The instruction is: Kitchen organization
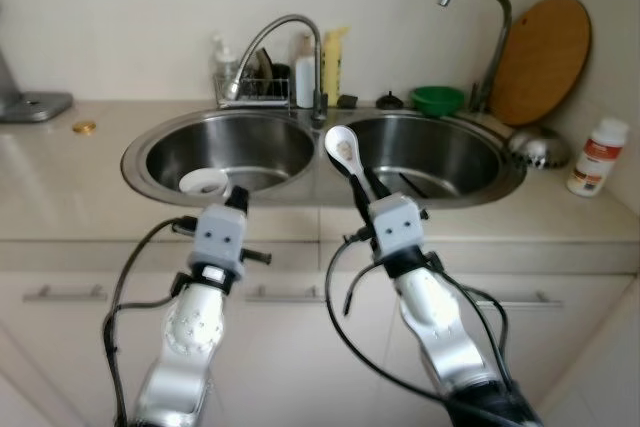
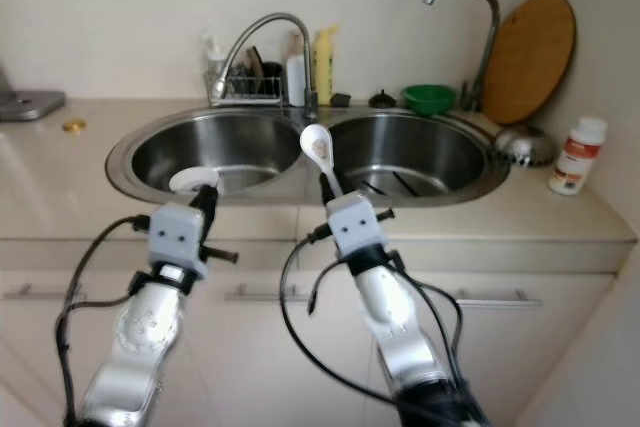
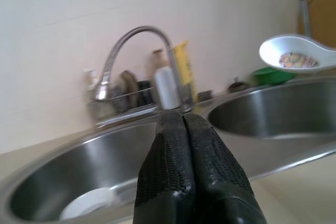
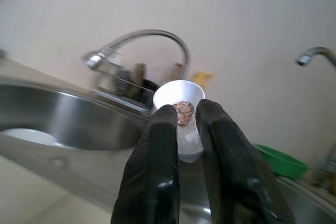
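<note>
**Q:** What does the robot have in hand at the double sink?

**A:** The right gripper is closed on the handle of a white ceramic spoon, bowl end raised, held above the worktop's front edge near the divider between the two basins. The left gripper hovers by the front rim of the left basin, its fingers pressed together on nothing.

**Q:** How far along is the tidying?

**A:** Early to midway, by the look of it. The spoon has been lifted but not put anywhere. A white dish sits at the front of the left basin, and dark utensils lie in the right basin. Along the back edge stand a rack, bottles and a green bowl; a wooden board leans in the far right corner.
</note>
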